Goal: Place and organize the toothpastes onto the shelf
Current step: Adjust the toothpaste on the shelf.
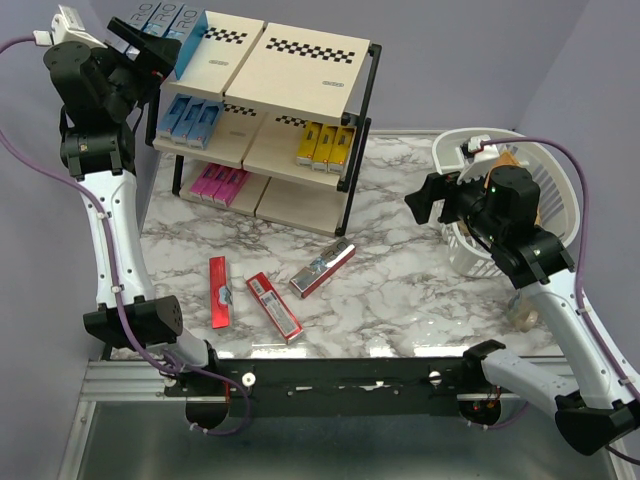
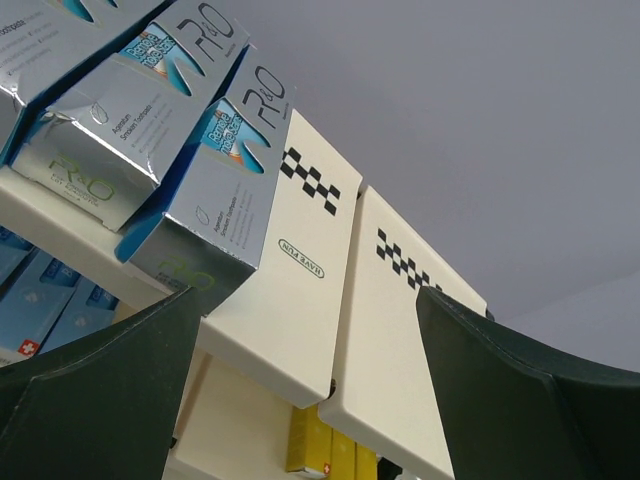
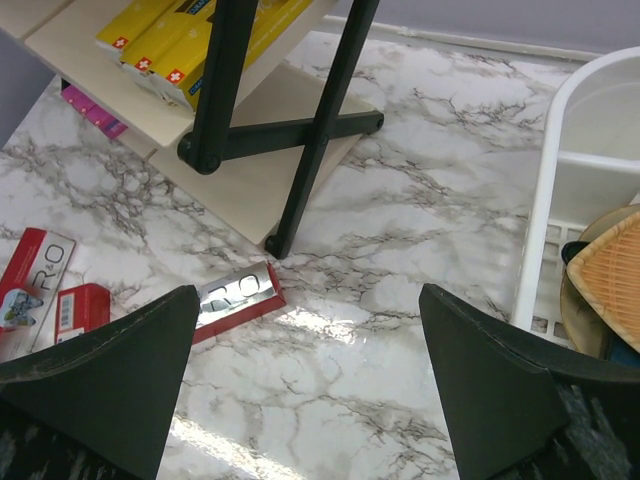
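Note:
The shelf (image 1: 290,60) stands at the back left. Silver/teal toothpastes (image 1: 165,20) lean on its top left board, light blue ones (image 1: 190,118) and yellow ones (image 1: 328,145) sit on the middle tier, and pink ones (image 1: 220,183) on the bottom. Three red toothpastes lie on the marble: (image 1: 219,291), (image 1: 274,306), (image 1: 323,268). My left gripper (image 1: 150,50) hangs open beside the silver/teal boxes (image 2: 215,200), holding nothing (image 2: 305,400). My right gripper (image 1: 428,200) is open above the table, with the silver-faced red box (image 3: 235,298) well below it and off to the left.
A white plastic basket (image 1: 520,190) stands at the right with a woven wooden piece (image 3: 610,280) inside, close to my right arm. The shelf's black leg (image 3: 320,130) stands ahead of the right gripper. The right top board (image 2: 400,330) carries nothing.

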`<move>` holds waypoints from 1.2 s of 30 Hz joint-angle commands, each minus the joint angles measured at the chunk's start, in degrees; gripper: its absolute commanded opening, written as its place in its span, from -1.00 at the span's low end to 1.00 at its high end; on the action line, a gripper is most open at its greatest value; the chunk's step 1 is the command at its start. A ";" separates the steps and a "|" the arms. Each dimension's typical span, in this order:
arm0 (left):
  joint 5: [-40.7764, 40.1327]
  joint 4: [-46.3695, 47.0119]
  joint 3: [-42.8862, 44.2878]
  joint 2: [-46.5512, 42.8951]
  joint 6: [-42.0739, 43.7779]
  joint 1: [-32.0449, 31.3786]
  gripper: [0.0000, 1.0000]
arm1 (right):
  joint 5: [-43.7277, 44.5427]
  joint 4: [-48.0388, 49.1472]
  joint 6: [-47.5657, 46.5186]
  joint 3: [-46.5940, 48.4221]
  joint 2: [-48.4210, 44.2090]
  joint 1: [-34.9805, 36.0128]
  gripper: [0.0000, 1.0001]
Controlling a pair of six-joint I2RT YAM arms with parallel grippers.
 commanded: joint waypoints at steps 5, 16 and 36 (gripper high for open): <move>0.11 0.75 2.82 2.91 0.06 0.41 0.98 | 1.05 1.51 -1.44 -0.18 0.04 -0.16 1.00; 0.20 1.37 5.55 5.29 0.32 0.41 0.98 | 1.05 1.42 -1.53 0.26 0.92 -0.16 1.00; 0.02 2.51 7.92 7.93 0.67 0.41 0.98 | 1.31 1.16 -1.17 0.69 1.27 -0.16 1.00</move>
